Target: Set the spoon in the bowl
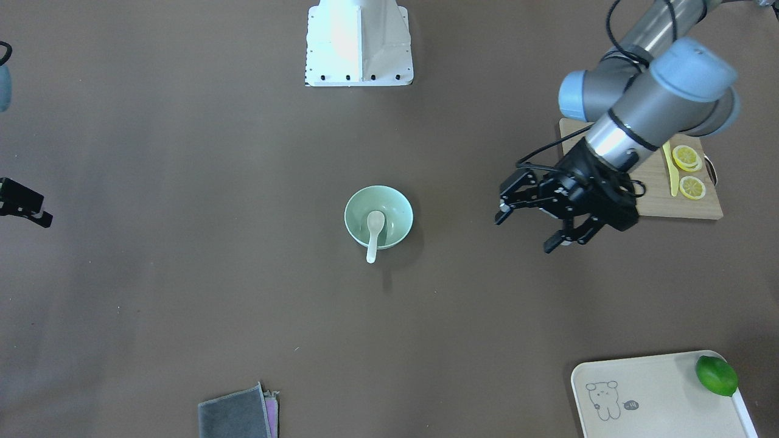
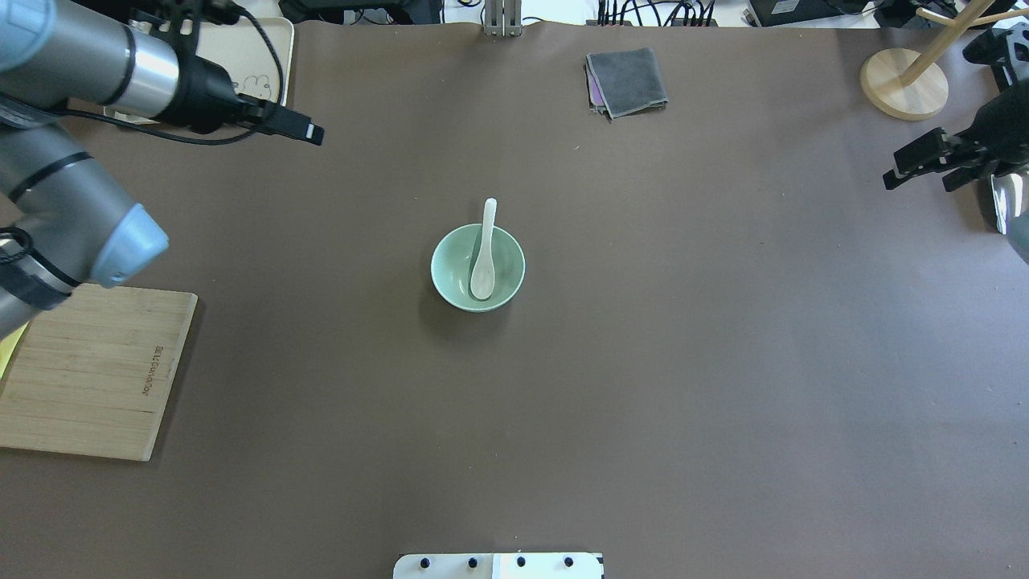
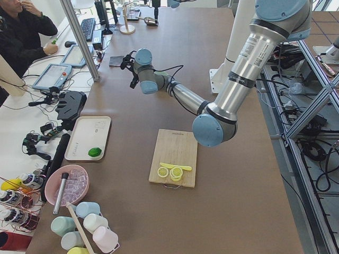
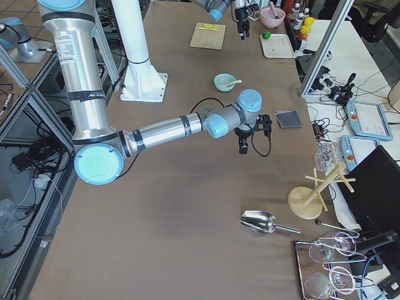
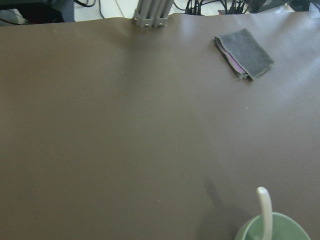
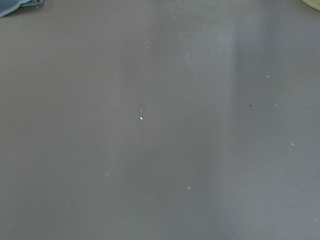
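The pale mint-green bowl point(image 1: 397, 207) stands in the middle of the table, also in the overhead view point(image 2: 448, 265). The white spoon point(image 1: 374, 230) lies in it, scoop down in the bowl and handle resting over the rim point(image 2: 485, 256). The left wrist view shows the handle point(image 5: 265, 207) above the bowl's rim point(image 5: 285, 225). My left gripper point(image 1: 525, 233) is open and empty, hovering well to the side of the bowl by the cutting board. My right gripper point(image 2: 919, 183) is far off at the table's other end, open and empty.
A wooden cutting board point(image 1: 654, 198) holds lemon slices point(image 1: 688, 158) and a yellow knife point(image 1: 671, 170). A beige tray point(image 1: 645, 395) holds a lime point(image 1: 716, 375). A folded grey cloth point(image 1: 234, 417), a wooden stand point(image 2: 904, 84) and the robot base point(image 1: 359, 42) ring the table.
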